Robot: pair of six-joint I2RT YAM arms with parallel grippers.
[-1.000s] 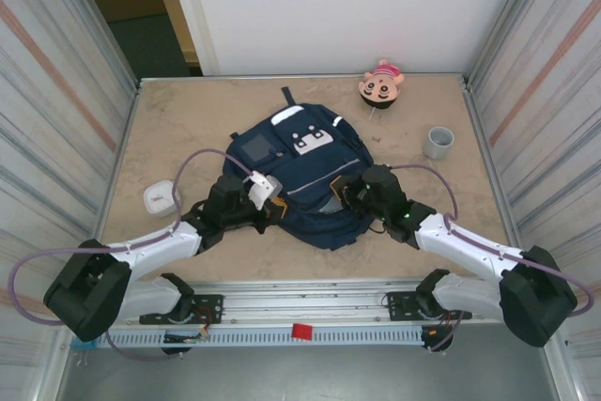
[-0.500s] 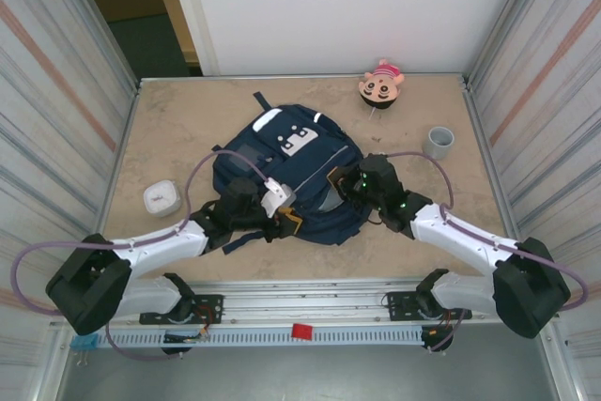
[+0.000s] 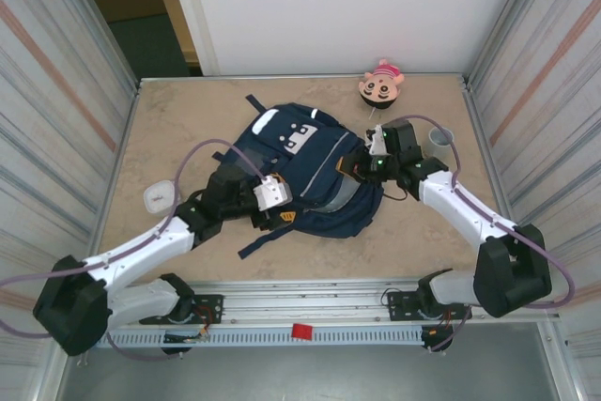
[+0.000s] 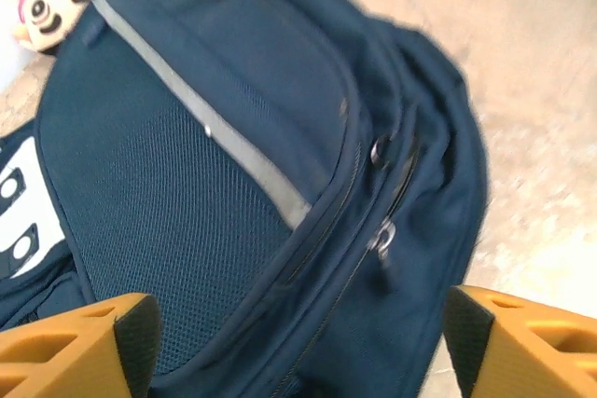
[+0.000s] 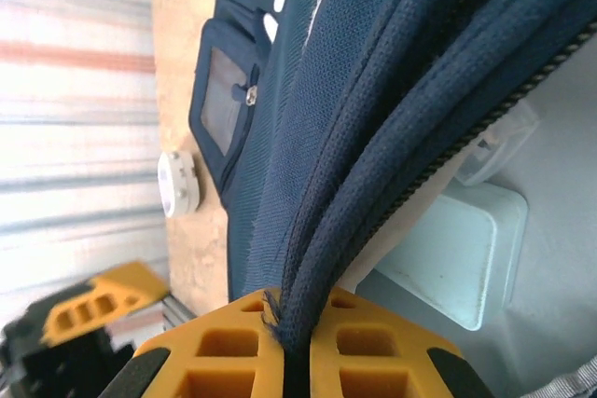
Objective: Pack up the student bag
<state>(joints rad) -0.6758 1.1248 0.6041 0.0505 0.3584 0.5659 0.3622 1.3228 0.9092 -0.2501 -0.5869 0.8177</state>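
Our left gripper (image 4: 298, 347) has just let go, jaws wide above the bag (image 3: 315, 171) at centre frame, while our right gripper (image 5: 297, 347), clenching its rim, has dragged it upper-right, probably opening it for packing.

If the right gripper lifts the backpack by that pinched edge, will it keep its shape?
Probably floppy: the backpack folds thin inside the right gripper. It would likely sag and drag, since a loose strap trails on the table.
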